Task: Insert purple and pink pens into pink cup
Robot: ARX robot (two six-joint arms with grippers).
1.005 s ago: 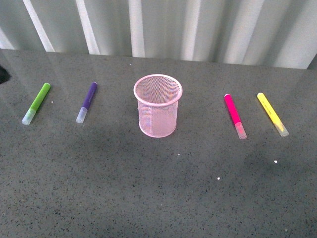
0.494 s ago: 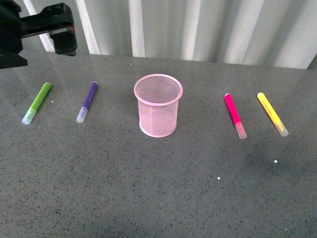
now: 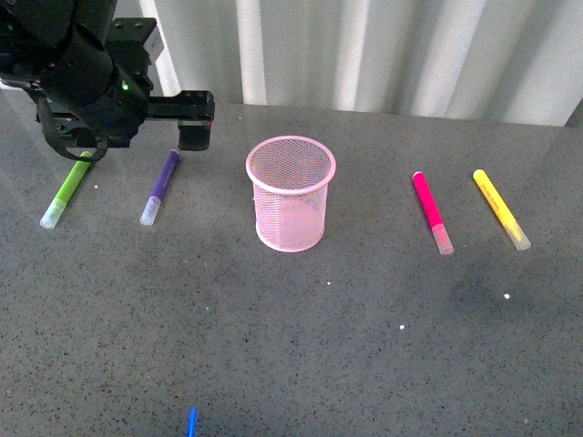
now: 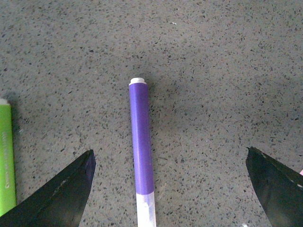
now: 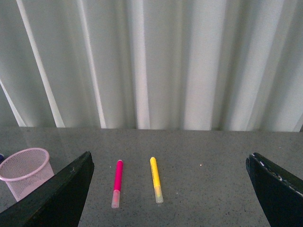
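Since half a second ago the left arm [image 3: 86, 82] has swung in from the far left corner and now hangs over the table [image 3: 301, 346] above the green marker [image 3: 67, 189] and the purple pen [image 3: 160, 187]. The pens and the cup have not shifted.

The left gripper [image 4: 169, 153] is spread wide and holds nothing. Its wrist view shows the purple pen lying flat on the table between the two fingers, closer to one of them and touching neither. The green marker lies just beyond that same finger.

The right gripper [image 5: 169, 158] is also spread wide and empty. Its wrist view looks across the table at the pink pen, the yellow marker and the cup. This arm does not show in the front view.

The cup [image 3: 291, 193] stands upright near the middle of the table, with nothing visible inside it. The purple pen lies to its left and the pink pen [image 3: 431, 212] to its right, both well apart from it. Each has its clear cap pointing toward the robot. The yellow marker [image 3: 500, 208] lies just right of the pink pen.
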